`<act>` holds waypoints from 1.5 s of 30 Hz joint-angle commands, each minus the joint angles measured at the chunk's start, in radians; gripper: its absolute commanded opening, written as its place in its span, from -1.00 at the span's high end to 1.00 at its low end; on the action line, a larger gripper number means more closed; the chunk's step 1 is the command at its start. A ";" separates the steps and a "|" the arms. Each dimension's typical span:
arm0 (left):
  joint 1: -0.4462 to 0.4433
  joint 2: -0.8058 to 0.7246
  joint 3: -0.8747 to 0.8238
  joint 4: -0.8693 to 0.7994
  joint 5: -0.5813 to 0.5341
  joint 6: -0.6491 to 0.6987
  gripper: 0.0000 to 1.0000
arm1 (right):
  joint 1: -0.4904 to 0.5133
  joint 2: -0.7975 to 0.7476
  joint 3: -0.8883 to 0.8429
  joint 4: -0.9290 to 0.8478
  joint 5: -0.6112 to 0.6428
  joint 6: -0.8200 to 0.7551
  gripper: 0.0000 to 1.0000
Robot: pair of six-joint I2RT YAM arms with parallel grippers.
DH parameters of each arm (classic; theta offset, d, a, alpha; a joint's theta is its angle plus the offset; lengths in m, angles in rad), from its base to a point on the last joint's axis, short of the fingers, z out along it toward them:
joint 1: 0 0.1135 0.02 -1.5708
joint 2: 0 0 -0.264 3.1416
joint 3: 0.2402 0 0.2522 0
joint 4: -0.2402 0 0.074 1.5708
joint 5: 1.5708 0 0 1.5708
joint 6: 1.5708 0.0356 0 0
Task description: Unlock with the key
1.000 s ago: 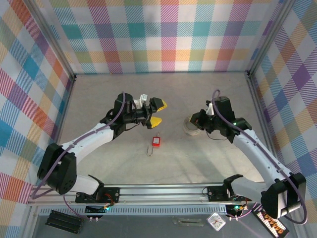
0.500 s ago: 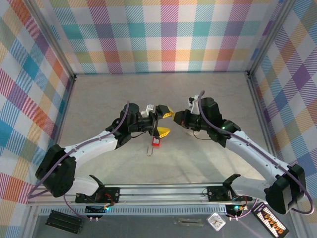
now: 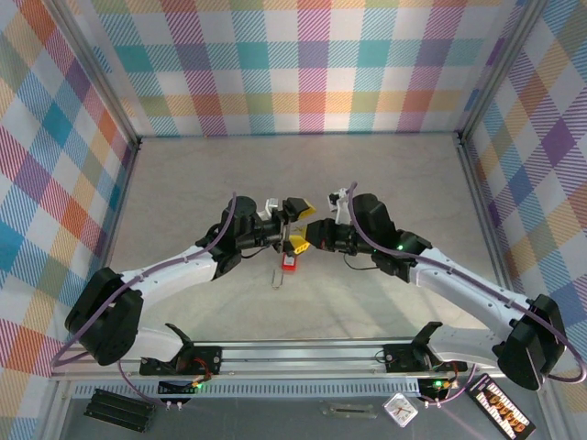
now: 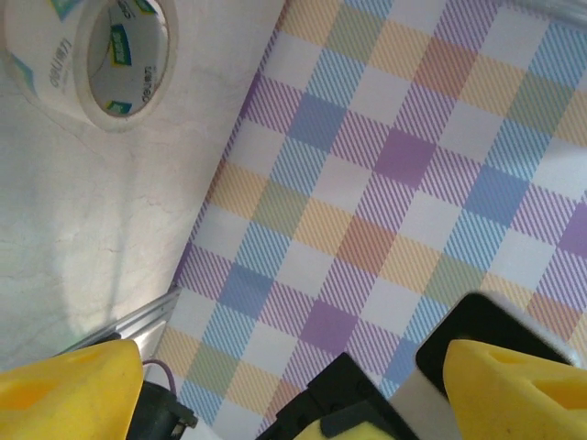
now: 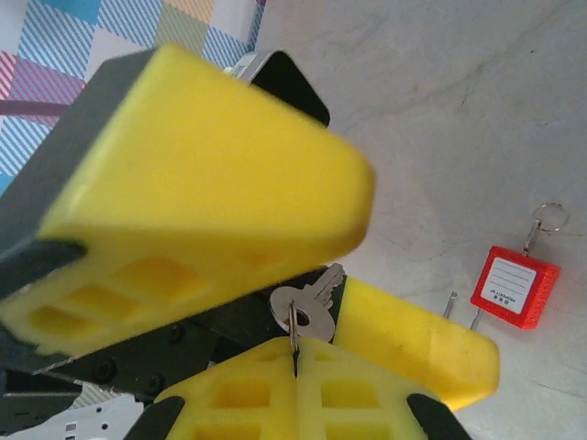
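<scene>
The right end effector (image 3: pixel 315 231), clamped on the key (image 5: pixel 310 307), has moved in between the parted, narrowing jaws of the left end effector (image 3: pixel 296 225).

Both arms reaching inward, left gripper (image 3: pixel 298 225) jaws apart, right gripper (image 3: pixel 314 231) jaws closed, tips meeting

We note: white tape roll (image 4: pixel 46 64) | flat on table (image 4: pixel 73 229) | well in from its edge | checked wall (image 4: pixel 385 165) rises there.

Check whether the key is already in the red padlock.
No: the key sits pinched in the shut right gripper, well apart from the red padlock lying on the table.
</scene>
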 commanded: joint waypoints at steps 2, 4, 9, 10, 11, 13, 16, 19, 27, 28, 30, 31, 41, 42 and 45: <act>0.029 -0.035 -0.014 0.019 -0.007 -0.042 -0.57 | 0.013 -0.036 -0.028 0.002 0.017 -0.033 1.00; 0.029 -0.029 -0.006 0.017 0.002 -0.038 -0.49 | 0.016 -0.033 -0.028 0.004 0.013 -0.043 1.00; 0.035 -0.019 -0.009 0.022 0.014 -0.033 -0.26 | 0.032 -0.014 -0.020 0.014 -0.001 -0.069 1.00; 0.035 -0.018 -0.008 0.022 0.017 -0.032 -0.21 | 0.033 -0.008 -0.019 0.016 -0.005 -0.072 1.00; 0.035 -0.016 -0.007 0.023 0.019 -0.030 -0.16 | 0.034 -0.004 -0.019 0.017 -0.007 -0.073 1.00; 0.037 -0.016 -0.009 0.019 0.018 -0.026 -0.06 | 0.037 -0.002 -0.020 0.025 -0.009 -0.079 1.00; 0.041 -0.015 -0.014 0.017 0.018 -0.019 0.06 | 0.043 -0.002 -0.020 0.024 -0.011 -0.094 1.00; 0.046 -0.008 -0.016 0.019 0.025 -0.016 0.24 | 0.046 -0.001 -0.017 0.016 -0.019 -0.111 1.00; 0.055 -0.005 -0.016 0.004 0.026 0.007 0.60 | 0.050 -0.011 -0.009 -0.010 -0.019 -0.153 1.00; 0.055 -0.006 -0.016 -0.001 0.028 0.009 0.65 | 0.050 -0.012 -0.009 -0.016 -0.015 -0.158 1.00; 0.057 -0.006 -0.013 -0.010 0.031 0.009 0.71 | 0.050 -0.011 -0.007 -0.018 -0.015 -0.161 1.00; 0.057 -0.006 -0.013 -0.013 0.031 0.009 0.73 | 0.050 -0.011 -0.007 -0.015 -0.016 -0.161 1.00; 0.058 -0.022 0.013 -0.095 0.036 0.100 1.00 | 0.050 0.009 0.014 -0.013 -0.010 -0.174 1.00; 0.059 -0.026 0.012 -0.105 0.036 0.108 1.00 | 0.050 0.007 0.015 -0.016 -0.006 -0.174 1.00; 0.066 -0.053 0.022 -0.185 0.020 0.172 1.00 | 0.050 -0.005 0.017 -0.036 0.015 -0.180 1.00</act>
